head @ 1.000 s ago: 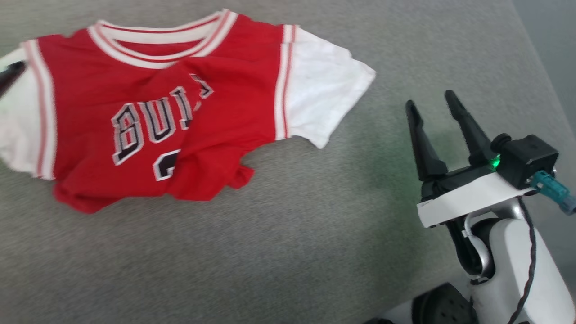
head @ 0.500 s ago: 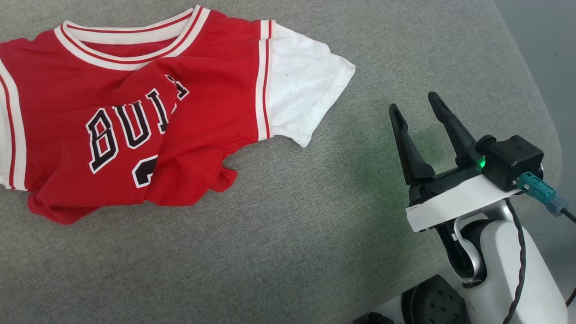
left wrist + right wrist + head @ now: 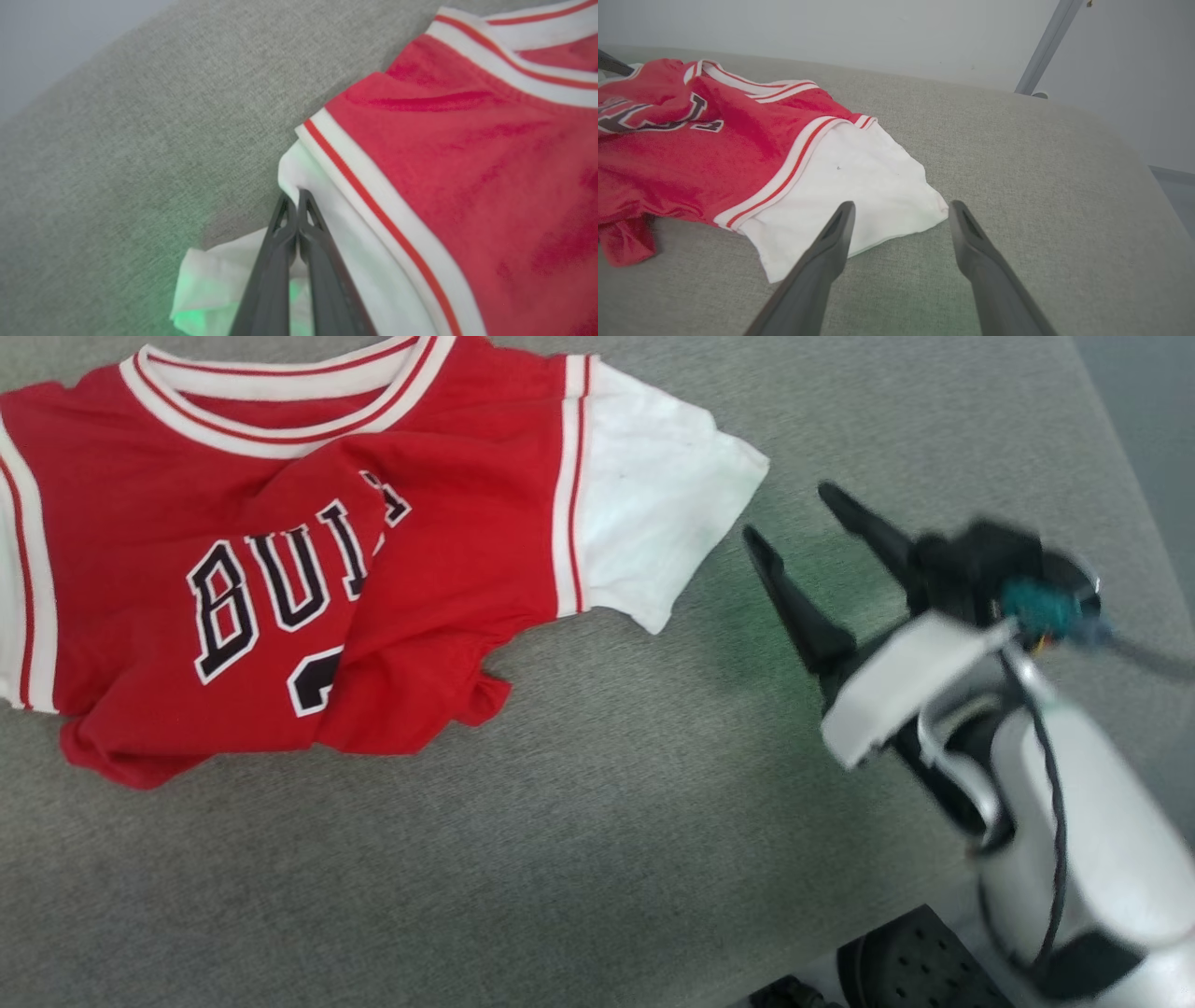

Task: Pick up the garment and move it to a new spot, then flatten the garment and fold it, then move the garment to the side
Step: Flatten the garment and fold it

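Observation:
The garment [image 3: 280, 541], a red T-shirt with white sleeves and black lettering, lies rumpled on the grey cushion, its lower hem bunched up. In the left wrist view my left gripper [image 3: 292, 198] is shut, pinching the edge of the garment's white sleeve [image 3: 327, 242] beside the striped seam. My right gripper [image 3: 789, 511] is open and blurred, just right of the other white sleeve [image 3: 653, 523] without touching it. In the right wrist view the right gripper [image 3: 901, 205] has its open fingers framing that sleeve's corner [image 3: 859, 186].
The grey upholstered surface [image 3: 579, 859] curves down at its right edge [image 3: 1120, 457] to the floor. A metal pole [image 3: 1043, 49] stands against the wall behind. My dark wheeled base [image 3: 896, 961] sits at the bottom.
My right gripper has swung up and to the left, coming close to the white sleeve. The head camera has shifted a little. The garment lies the same.

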